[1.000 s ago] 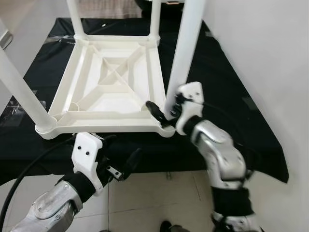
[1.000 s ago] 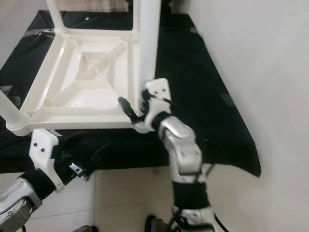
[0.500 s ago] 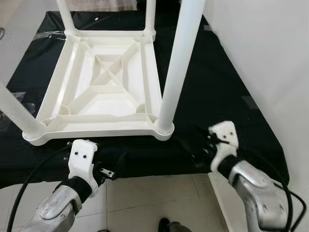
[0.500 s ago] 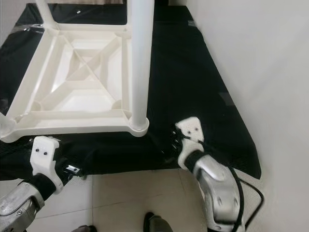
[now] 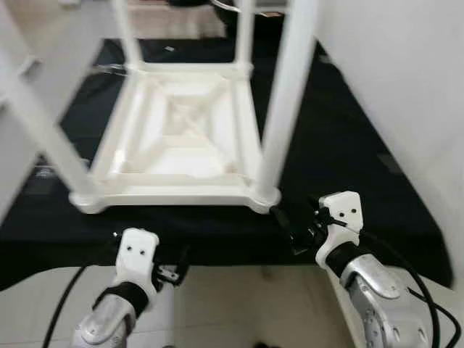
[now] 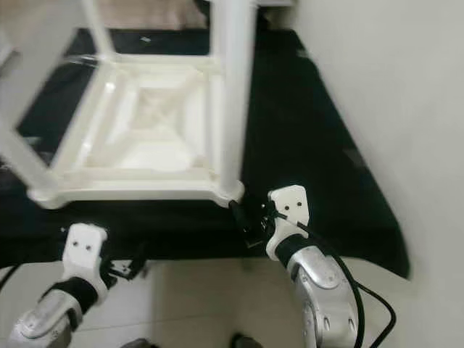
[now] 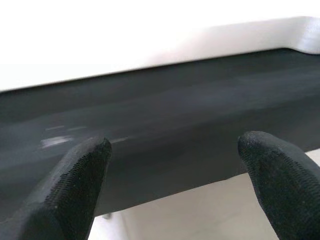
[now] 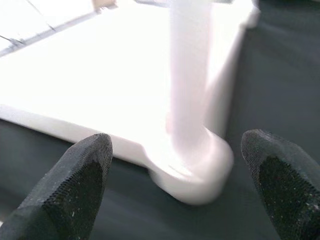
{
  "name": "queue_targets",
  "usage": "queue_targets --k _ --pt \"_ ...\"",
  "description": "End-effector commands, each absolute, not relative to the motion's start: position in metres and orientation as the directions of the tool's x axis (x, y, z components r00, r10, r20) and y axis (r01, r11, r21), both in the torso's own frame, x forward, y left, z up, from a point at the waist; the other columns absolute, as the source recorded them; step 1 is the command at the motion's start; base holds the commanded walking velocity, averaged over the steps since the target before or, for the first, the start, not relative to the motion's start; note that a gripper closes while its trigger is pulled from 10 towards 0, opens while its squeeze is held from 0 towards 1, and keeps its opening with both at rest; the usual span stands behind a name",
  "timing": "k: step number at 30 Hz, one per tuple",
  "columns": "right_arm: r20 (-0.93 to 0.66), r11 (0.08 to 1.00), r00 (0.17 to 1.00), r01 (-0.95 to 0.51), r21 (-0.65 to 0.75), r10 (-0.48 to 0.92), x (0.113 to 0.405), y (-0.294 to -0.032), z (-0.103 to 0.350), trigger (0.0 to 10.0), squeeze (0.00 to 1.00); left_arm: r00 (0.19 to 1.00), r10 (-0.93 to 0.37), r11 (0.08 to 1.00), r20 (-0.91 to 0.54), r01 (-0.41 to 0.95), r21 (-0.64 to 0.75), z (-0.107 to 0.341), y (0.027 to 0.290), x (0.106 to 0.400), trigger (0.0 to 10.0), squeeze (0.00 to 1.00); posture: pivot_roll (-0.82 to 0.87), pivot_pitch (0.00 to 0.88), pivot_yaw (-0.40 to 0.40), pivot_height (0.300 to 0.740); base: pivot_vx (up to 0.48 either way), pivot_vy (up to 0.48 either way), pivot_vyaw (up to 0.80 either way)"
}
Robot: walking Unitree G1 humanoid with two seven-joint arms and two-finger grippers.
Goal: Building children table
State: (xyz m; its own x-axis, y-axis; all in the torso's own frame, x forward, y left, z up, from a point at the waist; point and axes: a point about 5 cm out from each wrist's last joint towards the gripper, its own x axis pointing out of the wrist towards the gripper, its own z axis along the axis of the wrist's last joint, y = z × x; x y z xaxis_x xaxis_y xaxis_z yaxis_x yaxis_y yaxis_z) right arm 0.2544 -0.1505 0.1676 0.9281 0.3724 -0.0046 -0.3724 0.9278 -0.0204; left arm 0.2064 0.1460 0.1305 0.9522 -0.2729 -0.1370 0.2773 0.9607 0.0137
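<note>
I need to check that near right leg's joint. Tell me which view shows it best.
The right wrist view: the leg meets its corner socket up close between the open fingers. Both eye views show the whole upturned table, blurred. The left wrist view catches just its white edge.

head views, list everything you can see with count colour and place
upturned white plastic children's table: 1, white, lying top-down on the black cloth, ribbed underside up
round white table legs: 4, white, one standing at each corner of the table
black cloth: 1, black, spread under the table, its near edge hanging over the floor
pale tiled floor: 1, whitish, in front of the cloth
white wall: 1, white, on the robot's right
left gripper: 1, black fingers, open, low before the cloth's near edge
right gripper: 1, black fingers, open, facing the table's near right corner
</note>
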Motion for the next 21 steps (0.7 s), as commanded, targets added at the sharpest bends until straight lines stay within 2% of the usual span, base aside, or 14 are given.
queue_targets --k 1,15,21 --pt "-0.02 0.923 0.923 -0.384 -0.001 0.384 0.254 -0.146 0.161 10.0 0.0 0.953 -0.263 0.962 -0.15 0.271 0.04 0.125 0.147 0.207 10.0 0.0 0.08 0.132 -0.045 0.74 0.0 0.465 0.0" --pt "0.005 0.913 0.913 -0.408 -0.008 0.408 0.256 -0.14 0.158 10.0 0.0 0.949 -0.302 0.949 -0.084 0.308 0.065 0.13 0.14 0.219 10.0 0.0 0.08 0.11 -0.038 0.74 0.0 0.463 0.0" --pt "0.016 0.91 0.91 -0.413 -0.023 0.414 0.262 -0.138 0.16 10.0 0.0 0.942 -0.333 0.939 -0.043 0.335 0.071 0.137 0.136 0.224 10.0 0.0 0.08 0.109 -0.039 0.74 0.0 0.0 0.0"
